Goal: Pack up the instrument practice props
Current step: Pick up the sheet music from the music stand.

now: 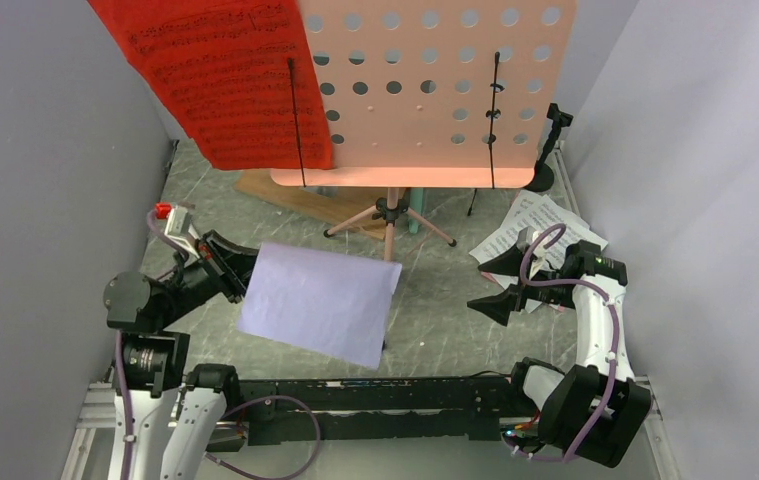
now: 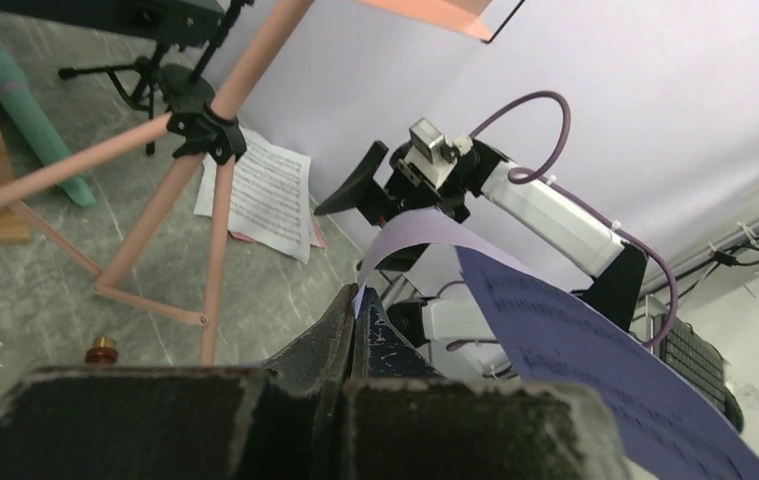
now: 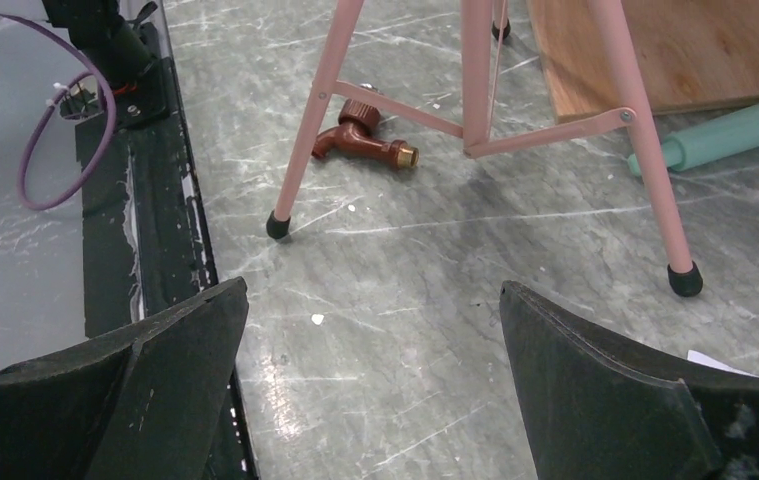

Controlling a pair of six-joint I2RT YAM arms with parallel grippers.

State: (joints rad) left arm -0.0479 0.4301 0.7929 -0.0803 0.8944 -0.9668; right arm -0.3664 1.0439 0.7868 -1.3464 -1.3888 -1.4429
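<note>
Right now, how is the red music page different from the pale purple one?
The red page is bright red; the pale purple page is light lilac. The red page leans on the pink music desk, while the pale purple page hangs in the air, pinched at one edge by the left gripper. The red page lies flat; the pale purple page curls. Both have printed music notes.

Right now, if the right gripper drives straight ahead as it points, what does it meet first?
Probably the bare tabletop ahead of the open right gripper, which seems tilted down. If level, the pink tripod legs come first; depth is unclear.
</note>
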